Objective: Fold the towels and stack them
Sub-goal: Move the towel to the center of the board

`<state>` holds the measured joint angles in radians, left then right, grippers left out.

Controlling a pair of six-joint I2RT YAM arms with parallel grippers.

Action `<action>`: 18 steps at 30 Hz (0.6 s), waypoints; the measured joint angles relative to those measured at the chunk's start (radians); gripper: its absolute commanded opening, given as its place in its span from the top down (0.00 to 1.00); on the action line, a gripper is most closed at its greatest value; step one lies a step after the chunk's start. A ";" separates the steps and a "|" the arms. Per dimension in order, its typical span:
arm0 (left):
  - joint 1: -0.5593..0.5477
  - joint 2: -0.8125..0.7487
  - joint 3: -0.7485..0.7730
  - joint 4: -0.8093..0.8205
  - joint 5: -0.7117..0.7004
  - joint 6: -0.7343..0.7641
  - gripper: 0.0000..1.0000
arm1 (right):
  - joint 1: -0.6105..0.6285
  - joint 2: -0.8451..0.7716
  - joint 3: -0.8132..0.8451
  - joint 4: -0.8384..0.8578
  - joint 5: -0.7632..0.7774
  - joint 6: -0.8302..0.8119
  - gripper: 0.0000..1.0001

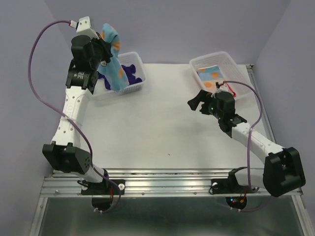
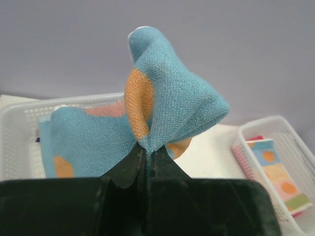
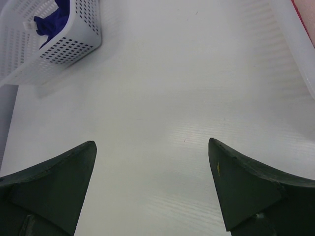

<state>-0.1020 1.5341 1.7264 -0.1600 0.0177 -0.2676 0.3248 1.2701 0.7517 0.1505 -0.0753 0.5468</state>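
My left gripper (image 1: 104, 50) is shut on a fold of the light blue towel with orange spots (image 1: 114, 64), which hangs raised above the left white basket (image 1: 133, 87). In the left wrist view the cloth (image 2: 177, 105) bunches up from my closed jaws (image 2: 146, 150). A dark purple towel (image 1: 130, 73) lies in that basket and also shows in the right wrist view (image 3: 53, 17). A folded towel with orange spots (image 1: 210, 76) rests in the right basket (image 1: 229, 60). My right gripper (image 1: 193, 103) hovers open over the bare table (image 3: 152, 145), holding nothing.
Both baskets stand at the table's far side, the left one (image 3: 74, 44) and the right one (image 2: 295, 142). The folded stack (image 2: 275, 169) has a pink edge. Purple walls close in the back and sides. A metal rail runs along the near edge.
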 measured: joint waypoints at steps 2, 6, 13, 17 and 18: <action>-0.032 -0.049 -0.020 0.002 0.042 -0.009 1.00 | 0.000 -0.029 -0.016 -0.003 0.000 0.007 0.00; -0.163 -0.140 -0.058 0.016 0.102 -0.030 1.00 | 0.000 -0.115 -0.055 -0.011 0.012 0.034 0.00; -0.482 -0.294 -0.195 0.055 0.091 -0.092 1.00 | 0.000 -0.291 -0.077 -0.107 0.055 0.070 0.00; -0.601 -0.375 -0.337 0.034 -0.087 -0.153 0.92 | 0.000 -0.390 -0.077 -0.195 0.100 0.088 0.00; -0.620 -0.382 -0.363 0.025 -0.137 -0.177 0.75 | 0.000 -0.405 -0.077 -0.212 0.107 0.091 0.00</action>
<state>-0.7219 1.1522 1.3632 -0.1352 -0.1192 -0.4446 0.3248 0.8650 0.6743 -0.0620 0.0319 0.6380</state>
